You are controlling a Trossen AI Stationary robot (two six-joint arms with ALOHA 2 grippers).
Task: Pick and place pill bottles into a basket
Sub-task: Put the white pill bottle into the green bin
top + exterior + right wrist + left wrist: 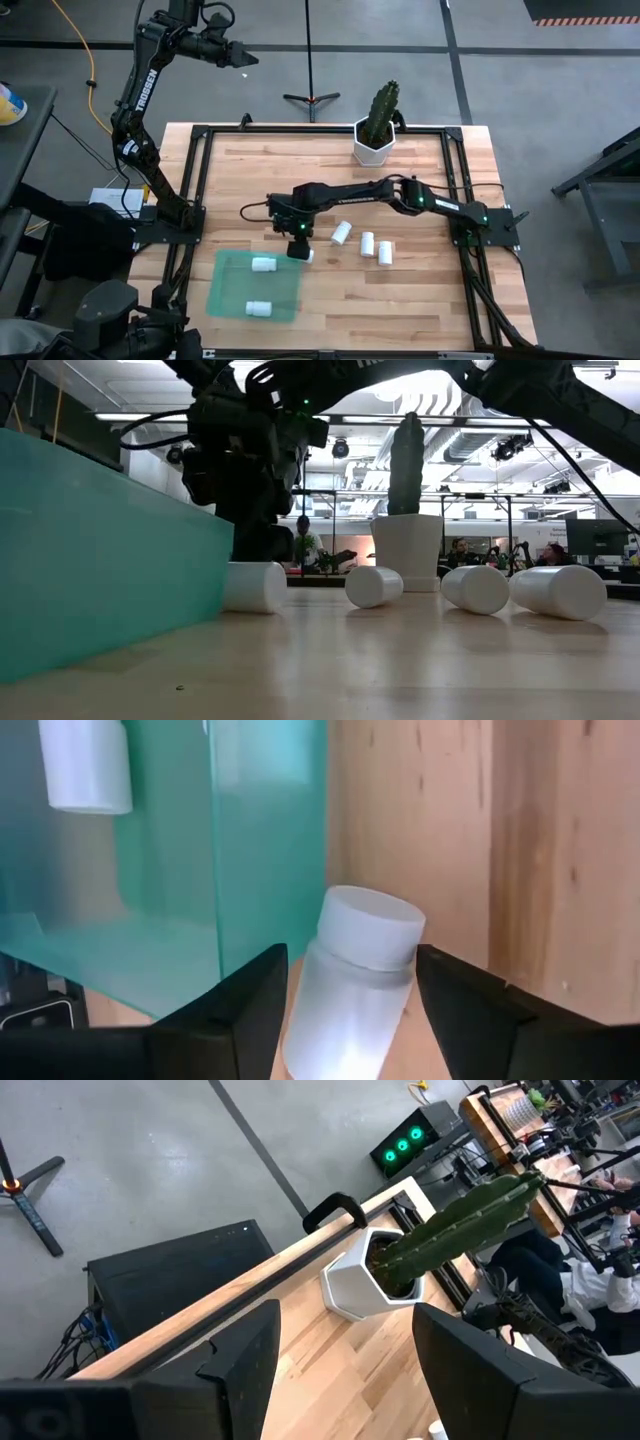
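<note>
Translucent green basket (100,560) wall, smooth white bottle (355,980) beside it between released right tool (350,1010) fingers.

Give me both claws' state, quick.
Left claw: open, empty, raised off the table's far-left corner.
Right claw: open around a bottle lying beside the tray; no grip.

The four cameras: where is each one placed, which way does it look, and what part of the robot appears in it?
High view: above, looking straight down; both arms, green tray.
Low view: at table height, looking level; right arm above a lying bottle.
Left wrist view: raised off the table, looking at the cactus pot; left hand open.
Right wrist view: close over the table; right hand around that bottle, beside the tray.
Shared: high, low and left wrist views show the cactus pot.
</note>
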